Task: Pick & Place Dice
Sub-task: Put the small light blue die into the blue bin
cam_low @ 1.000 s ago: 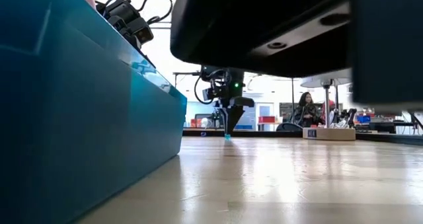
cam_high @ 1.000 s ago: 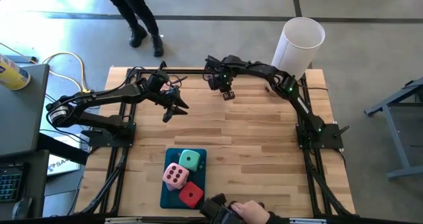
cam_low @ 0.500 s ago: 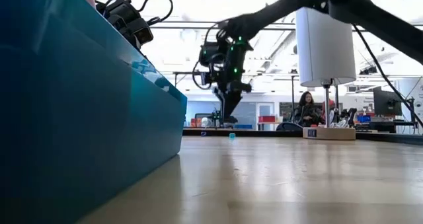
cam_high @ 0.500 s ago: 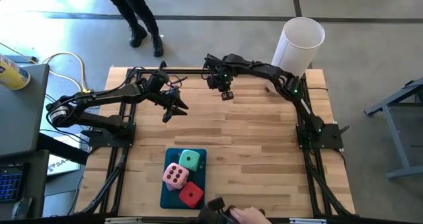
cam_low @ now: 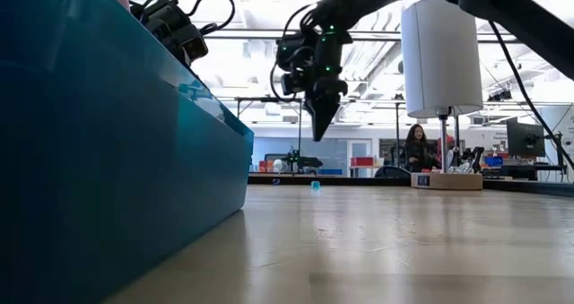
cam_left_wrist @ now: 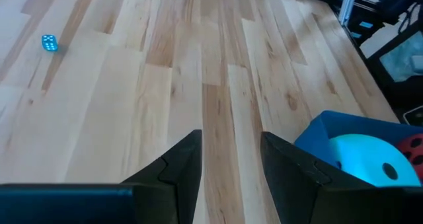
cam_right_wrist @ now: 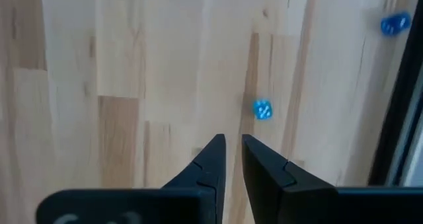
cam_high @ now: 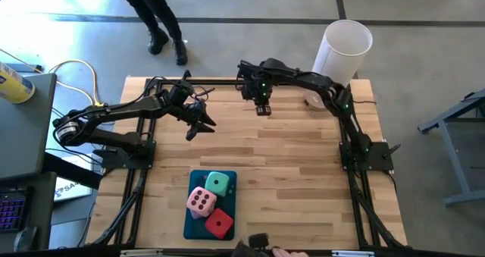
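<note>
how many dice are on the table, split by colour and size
big green die: 1
big pink die: 1
big red die: 1
small blue dice: 2
total: 5 dice; the three big ones sit on the teal tray

You won't find much to read here. A white sheet (cam_high: 67,190) lying off the counter's left edge carries dark letters, of which only "SA" can be made out. The small sign (cam_low: 423,181) on a bench far across the room is too small to read. Nothing else carries legible text.
</note>
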`<state>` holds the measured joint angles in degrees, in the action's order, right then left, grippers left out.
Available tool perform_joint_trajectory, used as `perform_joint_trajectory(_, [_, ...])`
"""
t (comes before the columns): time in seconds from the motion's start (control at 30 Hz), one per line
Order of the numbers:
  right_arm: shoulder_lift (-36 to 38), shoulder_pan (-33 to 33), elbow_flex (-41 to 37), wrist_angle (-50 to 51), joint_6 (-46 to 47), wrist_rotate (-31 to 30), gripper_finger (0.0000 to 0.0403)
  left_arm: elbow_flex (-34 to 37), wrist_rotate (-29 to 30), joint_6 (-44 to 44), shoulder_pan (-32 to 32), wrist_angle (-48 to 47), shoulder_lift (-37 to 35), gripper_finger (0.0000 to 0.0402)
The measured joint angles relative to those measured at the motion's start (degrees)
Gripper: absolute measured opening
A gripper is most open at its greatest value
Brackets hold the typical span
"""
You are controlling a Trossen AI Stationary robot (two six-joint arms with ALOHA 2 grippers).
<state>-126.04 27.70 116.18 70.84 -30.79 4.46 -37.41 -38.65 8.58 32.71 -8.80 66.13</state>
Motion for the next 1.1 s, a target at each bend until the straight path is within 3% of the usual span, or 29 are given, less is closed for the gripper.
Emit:
perform_joint_trajectory(0.23, [0.0, 2.1, -0.1, 0.1, 5.4, 1.9, 0.0072, 0.0, -0.7, 0.0, 0.0, 0.0, 0.0, 0.0147])
perform_joint_trajectory(0.5, [0.1, 2.7, -5.3, -4.8, 6.5, -0.4, 0.0174, 0.0, -0.6, 0.4, 0.0, 0.0, 0.0, 0.0147])
perform_joint_trajectory(0.63, [0.1, 2.7, -9.3, -9.9, 4.8, 0.4, 0.0206, 0.0, -0.5, 0.4, 0.0, 0.0, 0.0, 0.0147])
perform_joint_trajectory(0.83, [0.1, 2.7, -14.2, -17.3, 3.3, -1.1, 0.021, 0.0, -0.5, 0.4, 0.0, 0.0, 0.0, 0.0147])
perform_joint_trajectory(1.1, [0.1, 2.7, -15.1, -21.2, 2.5, -1.3, 0.0201, 0.0, -0.5, 0.4, 0.0, 0.0, 0.0, 0.0147])
